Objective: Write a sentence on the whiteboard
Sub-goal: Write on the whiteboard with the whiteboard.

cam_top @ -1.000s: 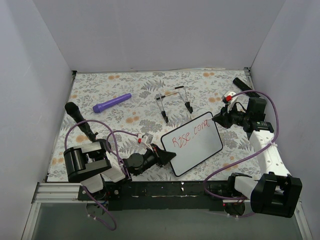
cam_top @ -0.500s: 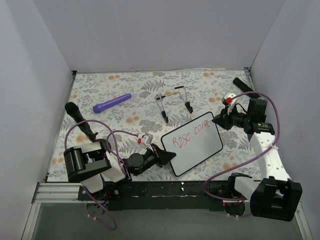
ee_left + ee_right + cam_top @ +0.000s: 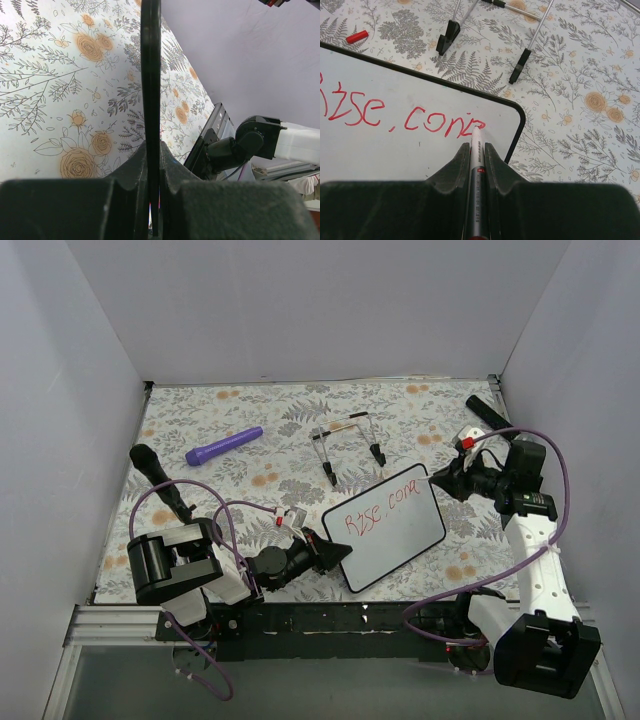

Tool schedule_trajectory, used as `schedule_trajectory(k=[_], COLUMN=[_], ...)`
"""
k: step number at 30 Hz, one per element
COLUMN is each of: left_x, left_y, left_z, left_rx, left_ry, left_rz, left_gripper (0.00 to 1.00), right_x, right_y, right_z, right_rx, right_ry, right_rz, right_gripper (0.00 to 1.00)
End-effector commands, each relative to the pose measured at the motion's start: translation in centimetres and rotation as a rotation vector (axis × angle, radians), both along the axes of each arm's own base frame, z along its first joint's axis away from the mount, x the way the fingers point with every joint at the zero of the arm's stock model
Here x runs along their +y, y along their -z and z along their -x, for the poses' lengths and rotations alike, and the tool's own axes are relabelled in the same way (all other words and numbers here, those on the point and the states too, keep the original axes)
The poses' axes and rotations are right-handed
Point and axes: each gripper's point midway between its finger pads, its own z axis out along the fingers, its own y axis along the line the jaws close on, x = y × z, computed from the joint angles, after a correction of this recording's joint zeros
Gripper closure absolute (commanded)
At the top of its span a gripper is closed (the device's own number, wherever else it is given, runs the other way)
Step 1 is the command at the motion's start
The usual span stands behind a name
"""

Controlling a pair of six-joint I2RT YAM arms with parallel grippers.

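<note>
Touching whiteboard (image 3: 395, 150): marker (image 3: 475, 180), per R wrist cam.

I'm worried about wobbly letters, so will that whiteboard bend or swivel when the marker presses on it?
Probably stiff: edge-on in the left wrist view the whiteboard looks dead straight. It may swivel, since the left gripper pinches only one short edge while the marker presses near the far corner.

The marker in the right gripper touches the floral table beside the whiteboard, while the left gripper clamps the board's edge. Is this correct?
Not quite. The marker tip rests on the whiteboard itself, at the end of the red writing, as the right wrist view shows. The left gripper does clamp the board's edge.
</note>
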Motion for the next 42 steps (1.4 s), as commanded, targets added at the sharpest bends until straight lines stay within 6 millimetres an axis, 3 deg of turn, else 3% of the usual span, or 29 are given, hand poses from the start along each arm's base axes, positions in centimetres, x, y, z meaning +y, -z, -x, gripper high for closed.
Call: schedule_trajectory(k=[1, 42], left_x=[0.1, 0.4], left_y=[-3.7, -3.7], left_z=[0.6, 0.6], left_rx=[-0.103, -0.103], left_ry=[0.026, 0.020], left_rz=[0.123, 0.125], left_gripper=[1.00, 1.00], right_x=[0.4, 1.0], right_y=[-0.5, -0.1], right_z=[0.3, 1.9], right_rx=[-0.035, -0.042], right_ry=[-0.030, -0.112], right_rz=[-0.032, -0.094], right_gripper=[0.99, 0.99])
